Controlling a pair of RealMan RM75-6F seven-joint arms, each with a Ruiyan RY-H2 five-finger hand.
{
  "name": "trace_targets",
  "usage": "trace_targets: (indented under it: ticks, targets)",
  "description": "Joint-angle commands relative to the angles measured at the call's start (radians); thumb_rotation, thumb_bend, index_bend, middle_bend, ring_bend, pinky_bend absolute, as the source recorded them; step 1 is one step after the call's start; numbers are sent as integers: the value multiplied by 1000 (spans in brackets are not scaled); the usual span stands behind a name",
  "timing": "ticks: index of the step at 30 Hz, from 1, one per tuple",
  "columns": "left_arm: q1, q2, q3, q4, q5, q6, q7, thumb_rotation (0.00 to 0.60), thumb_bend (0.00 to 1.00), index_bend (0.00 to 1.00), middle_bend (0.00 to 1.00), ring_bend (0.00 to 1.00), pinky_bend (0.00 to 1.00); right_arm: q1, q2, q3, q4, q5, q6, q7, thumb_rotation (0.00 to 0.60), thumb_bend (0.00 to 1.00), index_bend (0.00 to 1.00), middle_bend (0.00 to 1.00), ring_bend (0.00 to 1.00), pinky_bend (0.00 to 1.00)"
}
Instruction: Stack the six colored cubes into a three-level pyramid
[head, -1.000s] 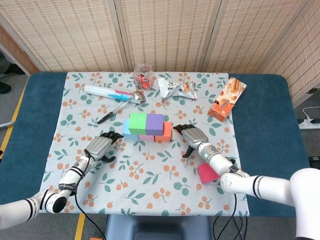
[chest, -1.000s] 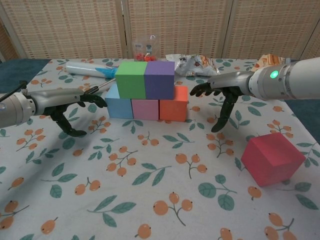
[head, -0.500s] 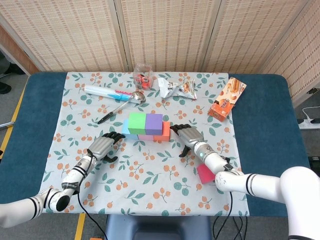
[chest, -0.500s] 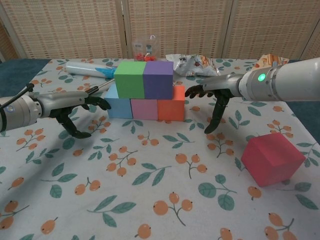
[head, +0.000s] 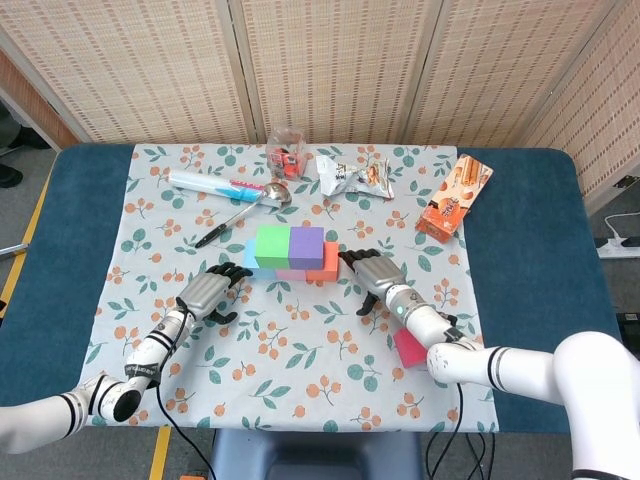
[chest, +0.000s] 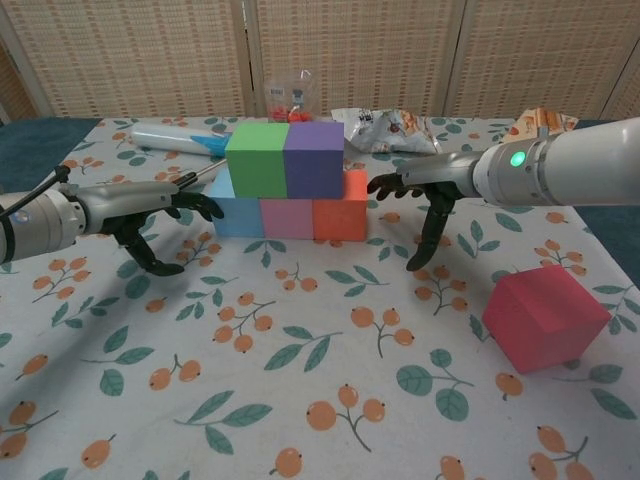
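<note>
Five cubes (chest: 285, 180) sit stacked between both empty, loosely spread hands, left hand (chest: 150, 225) and right hand (chest: 415, 210) flanking them; red cube (chest: 545, 315) lies in front of the right hand.

Red cube (head: 408, 347) half hidden under right arm in head view. Jar (chest: 291, 96) contents too small to tell.

A desk (head: 530, 230) with a blue top carries a floral cloth (head: 300, 350). On the cloth lie a blue block (chest: 238, 215), a pink block (chest: 287, 218), an orange block (chest: 340, 215) in a row, a red block (chest: 545, 315) apart, a spoon (head: 245, 212), a tube (head: 215, 184), a jar (head: 286, 150), a snack bag (head: 355, 176) and a box (head: 454, 197).
</note>
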Motion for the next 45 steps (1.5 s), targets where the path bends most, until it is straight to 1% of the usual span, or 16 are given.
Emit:
trace_targets:
  ticks: [1, 22, 24, 27, 31, 34, 36, 38, 41, 45]
  targets:
    - [3, 2, 2, -1, 1, 2, -1, 600, 323, 133, 111, 55, 144, -2, 5, -5, -8, 1, 5, -1, 600, 62, 0, 147, 0, 102]
    - [8, 7, 10, -9, 8, 3, 0, 600, 323, 133, 111, 55, 144, 5, 8, -15, -31, 12, 27, -9, 600, 62, 0, 147, 0, 102]
    - [21, 22, 11, -21, 8, 21, -3, 600, 323, 133, 111, 55, 144, -8, 34, -22, -55, 4, 43, -8, 600, 61, 0, 147, 0, 102]
    - [47, 61, 17, -63, 20, 57, -9, 600, 322, 133, 111, 55, 144, -48, 106, -28, -135, -48, 87, 8, 600, 62, 0, 147, 0, 102]
    - [81, 118, 19, -122, 31, 113, -9, 600, 322, 132, 111, 55, 144, -118, 221, -31, -250, -151, 144, 53, 600, 63, 0, 147, 0, 102]
    - [109, 166, 15, -171, 37, 166, 1, 600, 322, 133, 112, 55, 144, -195, 331, -35, -341, -272, 191, 121, 600, 62, 0, 147, 0, 102]
    - [131, 198, 10, -201, 42, 211, 12, 600, 322, 134, 113, 54, 144, -262, 403, -45, -394, -381, 235, 185, 600, 62, 1, 150, 0, 102]
    - [154, 229, 5, -227, 44, 256, 19, 600, 321, 138, 114, 54, 144, -329, 464, -68, -429, -499, 279, 250, 600, 62, 11, 163, 0, 102]
    - [191, 268, -3, -256, 45, 317, 14, 600, 321, 147, 115, 54, 144, -419, 521, -107, -441, -659, 353, 347, 600, 62, 61, 178, 0, 103]
    - [239, 298, -9, -263, 57, 400, 5, 600, 321, 172, 121, 66, 143, -507, 548, -161, -410, -832, 439, 435, 600, 56, 91, 198, 0, 105]
